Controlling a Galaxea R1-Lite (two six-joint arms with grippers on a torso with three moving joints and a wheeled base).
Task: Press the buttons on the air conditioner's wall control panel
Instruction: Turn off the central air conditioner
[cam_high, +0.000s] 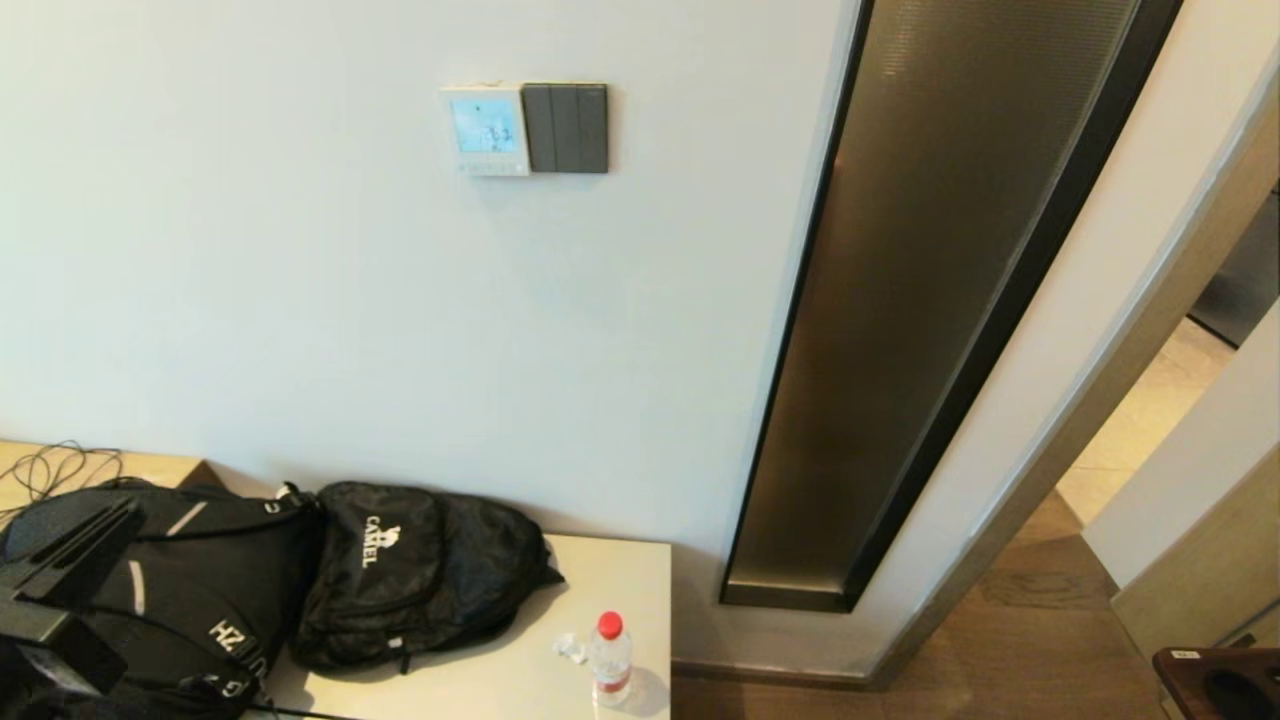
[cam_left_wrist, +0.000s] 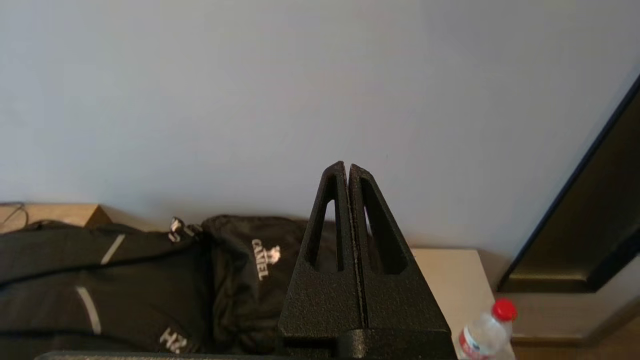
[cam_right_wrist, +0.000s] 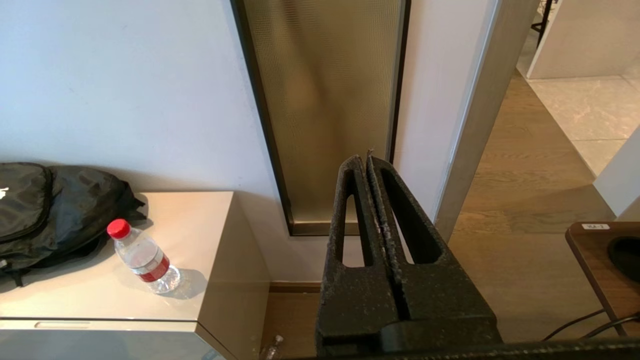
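While my left gripper (cam_left_wrist: 348, 167) hangs low over the cabinet, its two fingers are pressed tight together and hold nothing. They touch nothing either; only bare wall shows past the tips. Below them lie the black backpacks (cam_left_wrist: 150, 280), and a water bottle (cam_left_wrist: 487, 327) with a red cap stands off to one side.

My right gripper (cam_right_wrist: 367, 160) is squeezed together too, with nothing in it. It waits low on my right side, facing the tall glass strip (cam_right_wrist: 325, 100) by the doorway.

Far up on the wall is the air conditioner's wall control panel (cam_high: 486, 130), a small white square with a lit blue screen. Its buttons (cam_high: 490, 168) sit in a tiny row under the screen. Right beside it, touching its edge, is a dark grey switch plate (cam_high: 566, 128). That one is not mine to press.

I think I am at the very start: no button looks pressed by me yet, and both arms are well away from the panel. Next I must lift my left arm high, point the closed tips at the tiny row, and push gently. The buttons are so small that I could slip onto the grey switches.
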